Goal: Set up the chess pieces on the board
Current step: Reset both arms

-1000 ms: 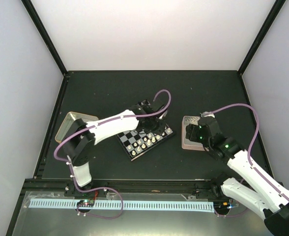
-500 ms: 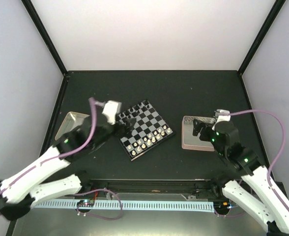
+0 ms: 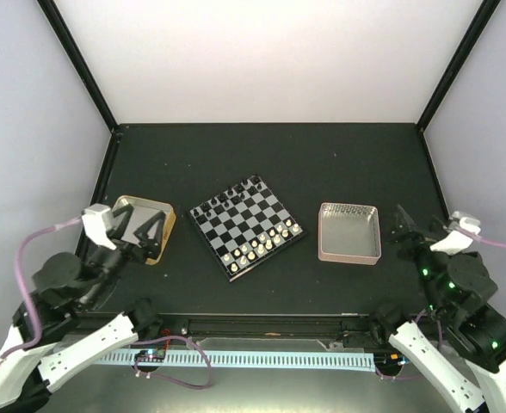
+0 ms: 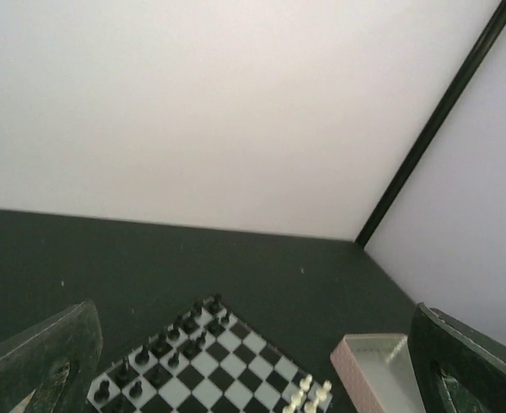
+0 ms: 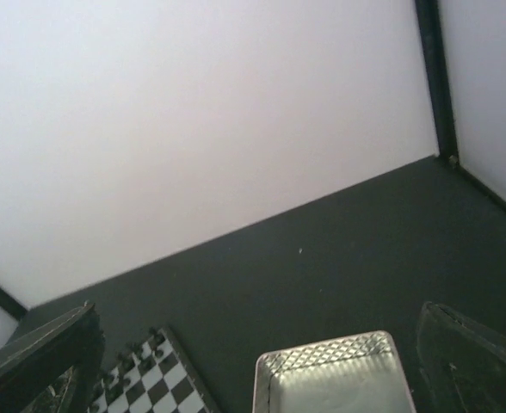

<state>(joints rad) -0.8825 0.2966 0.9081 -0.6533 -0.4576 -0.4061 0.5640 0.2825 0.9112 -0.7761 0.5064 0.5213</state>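
Note:
The board [image 3: 247, 225] lies skewed at the table's centre. Black chess pieces [image 3: 227, 197] fill its far-left rows and cream-white chess pieces [image 3: 267, 243] stand along its near-right edge. My left gripper [image 3: 140, 227] hangs open and empty over the near left, well apart from the board. On the right, my right gripper [image 3: 410, 232] is also open and empty, just right of the pink tray. The left wrist view looks down on the board [image 4: 212, 361] with black pieces [image 4: 148, 353] and white pieces [image 4: 308, 397] between its wide-spread fingers [image 4: 48, 370].
A pink perforated tray [image 3: 349, 232] sits right of the board and looks empty; it shows too in the right wrist view, tray [image 5: 332, 380]. A shiny metal tin [image 3: 141, 209] lies at the left, partly under my left gripper. Dark frame posts and pale walls bound the table.
Both arms have drawn back from the board and the tray toward the near edge, the left to the tin's side, the right past the tray. Both grippers have opened wide.

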